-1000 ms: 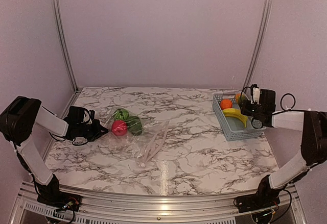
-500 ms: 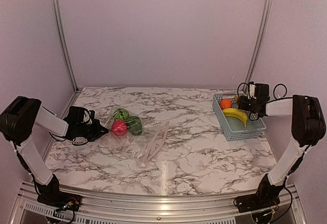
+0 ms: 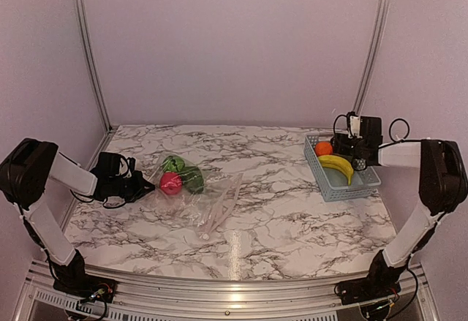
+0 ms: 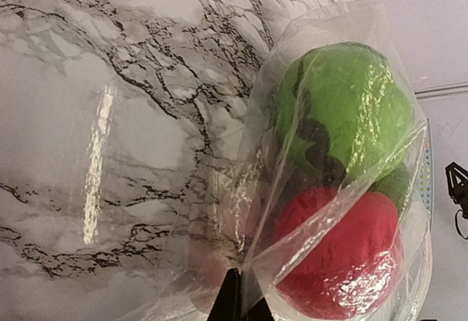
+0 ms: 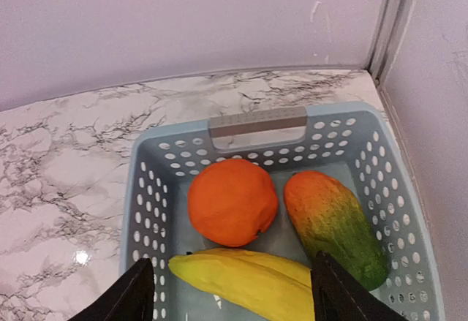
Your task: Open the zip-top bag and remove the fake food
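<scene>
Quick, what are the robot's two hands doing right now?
Left gripper: closed, pinching the bag.
Right gripper: open, holding nothing, above the basket.

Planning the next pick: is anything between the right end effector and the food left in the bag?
Nothing visible stands on the marble table between the right end effector and the zip-top bag. The only barrier is the bag itself: its clear plastic encloses the green piece and red piece.
</scene>
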You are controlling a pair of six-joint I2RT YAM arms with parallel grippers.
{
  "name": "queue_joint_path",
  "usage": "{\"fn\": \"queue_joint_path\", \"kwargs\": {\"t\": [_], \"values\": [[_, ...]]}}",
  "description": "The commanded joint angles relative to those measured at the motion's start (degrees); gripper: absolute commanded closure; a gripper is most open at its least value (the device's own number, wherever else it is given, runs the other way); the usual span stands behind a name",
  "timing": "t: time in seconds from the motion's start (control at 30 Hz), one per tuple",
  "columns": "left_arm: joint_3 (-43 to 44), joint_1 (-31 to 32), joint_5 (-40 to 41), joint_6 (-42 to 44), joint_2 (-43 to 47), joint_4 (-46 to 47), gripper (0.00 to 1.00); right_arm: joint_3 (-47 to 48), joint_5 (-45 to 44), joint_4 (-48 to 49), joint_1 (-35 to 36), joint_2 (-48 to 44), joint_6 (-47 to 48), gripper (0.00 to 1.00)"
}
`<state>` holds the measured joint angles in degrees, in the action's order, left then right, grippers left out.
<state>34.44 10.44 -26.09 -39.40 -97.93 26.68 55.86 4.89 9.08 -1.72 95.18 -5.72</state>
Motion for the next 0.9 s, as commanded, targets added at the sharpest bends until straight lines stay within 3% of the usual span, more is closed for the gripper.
{"fn": "queue_joint_path", "kwargs": {"t": [0.0,0.33,0.63,0.87], "values": [[-1.06,-0.33,-0.47,1.10,2.34,-2.14,1.00,-1.25,6.61,1.83,6.63,-3.95,1.12,0.31],[-1.87,-0.26,-1.06,0.94,3.57,-2.68,1.00,-8.51,19.77,8.85,18.53,-8.25,3.20,0.34],[-3.44,-0.11,-2.42,0.17,4.59,-1.45,1.00,-14.05,23.61,19.53,32.99,-0.95,4.49,0.45],[-3.11,-0.07,-3.17,0.97,4.35,-1.11,1.00,-11.34,21.65,24.08,40.38,6.72,9.50,0.57]]}}
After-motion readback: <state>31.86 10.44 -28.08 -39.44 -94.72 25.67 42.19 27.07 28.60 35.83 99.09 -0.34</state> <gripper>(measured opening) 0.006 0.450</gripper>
